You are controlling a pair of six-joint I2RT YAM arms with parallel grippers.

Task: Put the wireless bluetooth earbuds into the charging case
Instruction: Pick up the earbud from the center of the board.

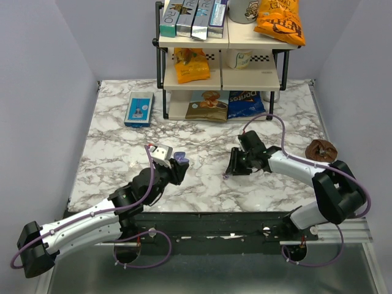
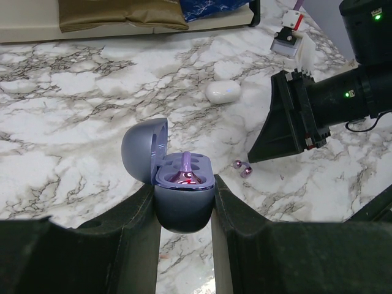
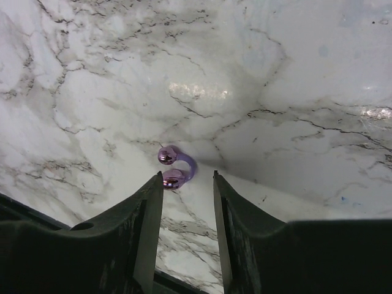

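Note:
My left gripper [image 2: 184, 182] is shut on the charging case [image 2: 184, 208], a bluish-purple oval held upright well above the marble. Its lid [image 2: 144, 150] stands open to the left. One purple earbud [image 2: 184, 176] sits in the case's tray. A second purple earbud [image 3: 176, 166], a C-shaped hook with two shiny ends, lies on the table. My right gripper [image 3: 187, 173] is open just over it, and the left fingertip [image 3: 158, 179] is right beside one end of the earbud. From above, the case [image 1: 179, 159] and the right gripper [image 1: 231, 165] are close together at mid-table.
A white oval patch shows on the marble beyond the case. A blue box [image 1: 139, 109] rests at the back left. A shelf rack [image 1: 222, 67] with snack bags stands at the back. A brown round object [image 1: 321, 150] sits at the right edge.

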